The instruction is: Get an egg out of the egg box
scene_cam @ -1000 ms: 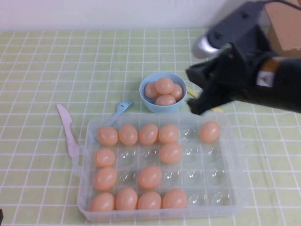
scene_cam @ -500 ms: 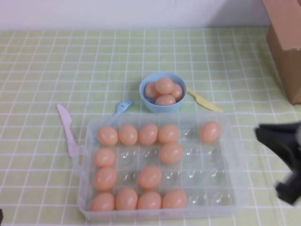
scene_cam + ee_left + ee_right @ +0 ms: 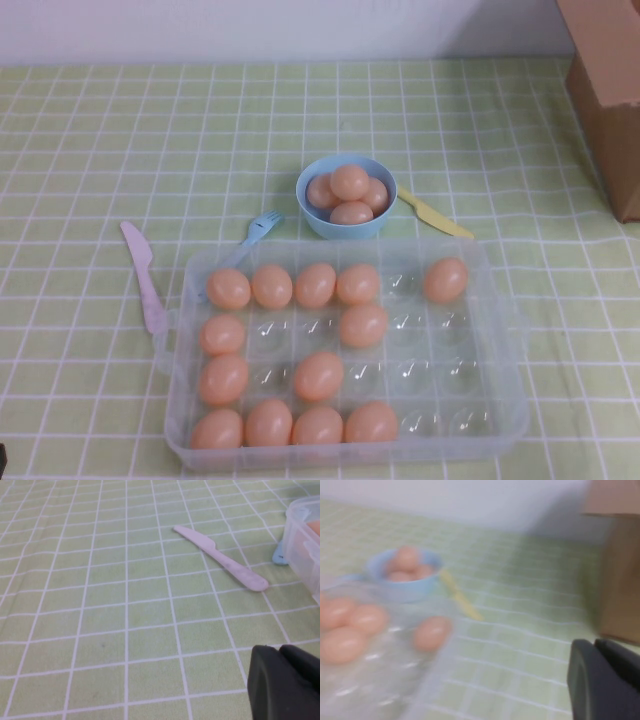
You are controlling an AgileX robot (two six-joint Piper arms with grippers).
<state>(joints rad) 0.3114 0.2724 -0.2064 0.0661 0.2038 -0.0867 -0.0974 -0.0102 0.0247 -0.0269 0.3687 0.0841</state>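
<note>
The clear egg box (image 3: 508,335) lies at the front middle of the table with several peach-orange eggs in its cups. One egg (image 3: 445,280) sits alone in the far right part of the back row. Only a sliver of my left gripper shows in the high view. My left gripper (image 3: 279,650) is shut and empty, low over the tablecloth left of the box, whose corner (image 3: 305,535) shows in the left wrist view. My right gripper (image 3: 594,642) is shut and empty, off to the right of the box (image 3: 380,690), with the lone egg (image 3: 431,632) in sight.
A light-blue bowl (image 3: 340,231) with several eggs stands just behind the box. A yellow knife (image 3: 434,214) lies to its right, a blue fork (image 3: 258,228) to its left, a pink knife (image 3: 143,275) left of the box. A brown cardboard box (image 3: 608,90) stands at the back right.
My right arm has drawn back from over the bowl, down the right side and out of the high view. The eggs and the box have not moved.
</note>
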